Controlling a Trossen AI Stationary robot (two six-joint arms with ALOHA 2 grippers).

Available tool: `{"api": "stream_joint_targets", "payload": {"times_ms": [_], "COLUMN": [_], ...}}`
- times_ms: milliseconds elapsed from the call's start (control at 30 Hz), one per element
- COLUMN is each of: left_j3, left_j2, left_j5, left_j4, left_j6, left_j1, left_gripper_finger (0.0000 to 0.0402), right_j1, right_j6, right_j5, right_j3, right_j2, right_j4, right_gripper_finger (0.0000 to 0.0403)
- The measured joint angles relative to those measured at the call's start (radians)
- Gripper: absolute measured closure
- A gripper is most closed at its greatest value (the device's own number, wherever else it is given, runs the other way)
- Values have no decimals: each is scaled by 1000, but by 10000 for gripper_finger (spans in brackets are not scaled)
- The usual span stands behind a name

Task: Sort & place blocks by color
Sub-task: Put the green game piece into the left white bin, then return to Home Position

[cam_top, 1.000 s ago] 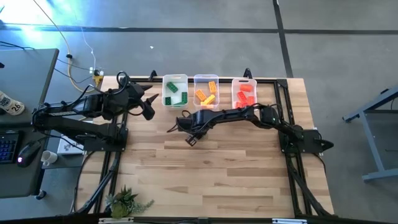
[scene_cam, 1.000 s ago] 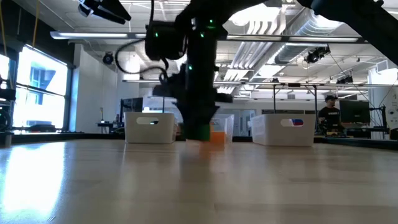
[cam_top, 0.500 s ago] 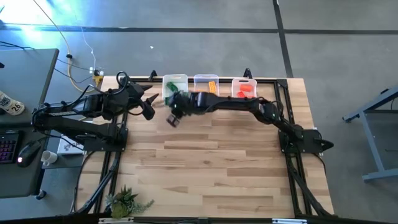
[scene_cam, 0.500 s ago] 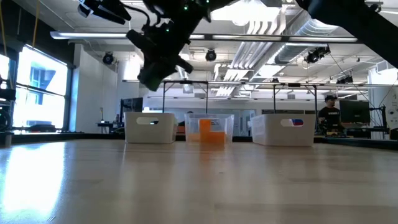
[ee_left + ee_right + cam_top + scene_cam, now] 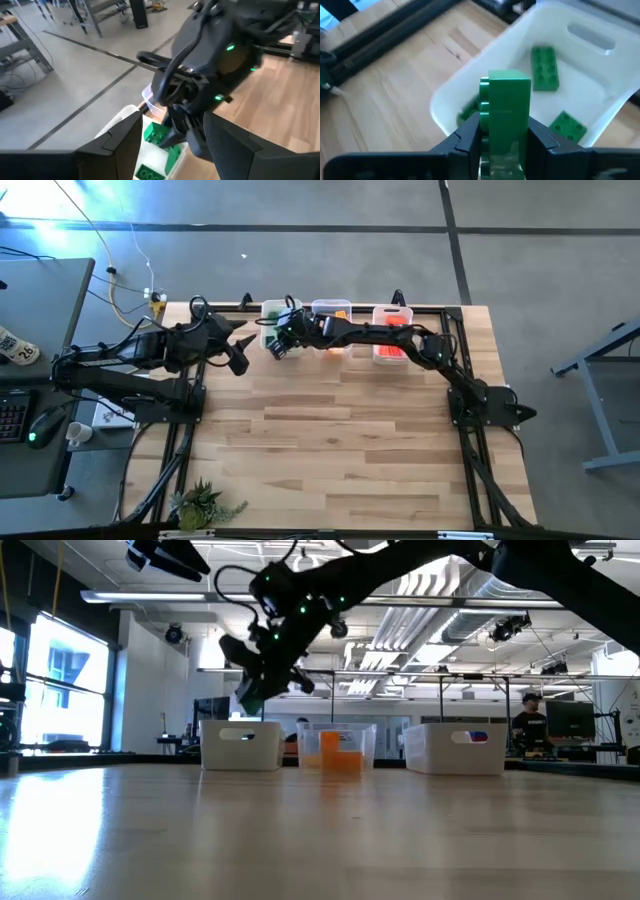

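Observation:
My right gripper hangs over the left white bin and is shut on a green brick. In the right wrist view the bin's wall lies below the brick, with loose green bricks on its floor. My right gripper also shows in the low view, above that bin. My left gripper waits open and empty just left of the bin. Its two fingers frame the right gripper in the left wrist view. My right gripper pinches the green brick between its two fingers, one on each of two opposite faces. The fingers slant downward over the bin. The brick sticks out past the fingertips on end, lifted clear above the bin's open top.
The middle bin holds orange bricks. The right bin holds red ones. All three stand in a row at the table's far edge. Bare wooden tabletop lies nearer. A person stands in the room behind.
My right gripper has risen from the middle of the table with the green brick. It has swung toward the far edge and the left, and is now over the left bin. The brick is lifted clear of the table.

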Motion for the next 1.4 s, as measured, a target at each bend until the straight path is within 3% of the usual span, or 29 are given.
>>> {"api": "stream_joint_targets", "payload": {"times_ms": [167, 433, 600, 967, 1400], "left_j3": [-3, -71, -120, -317, -385], "left_j2": [0, -18, -52, -206, -351], "left_j5": [11, 13, 74, 131, 88], "left_j4": [-46, -47, -38, 101, 158], "left_j6": [-37, -88, -154, -233, -215], "left_j1": [0, 0, -1, -97, -238], "left_gripper_finger": [202, 202, 202, 202, 202], "right_j1": [-17, -20, -21, -3, 48], "right_j6": [7, -68, -64, -110, -169], "right_j5": [-24, -35, -50, -188, -190], "right_j3": [-66, -39, -36, -36, -36], "right_j2": [0, -1, -4, -32, -33], "right_j4": [66, 73, 63, 41, 38], "right_gripper_finger": [295, 244, 214, 211, 210]}}
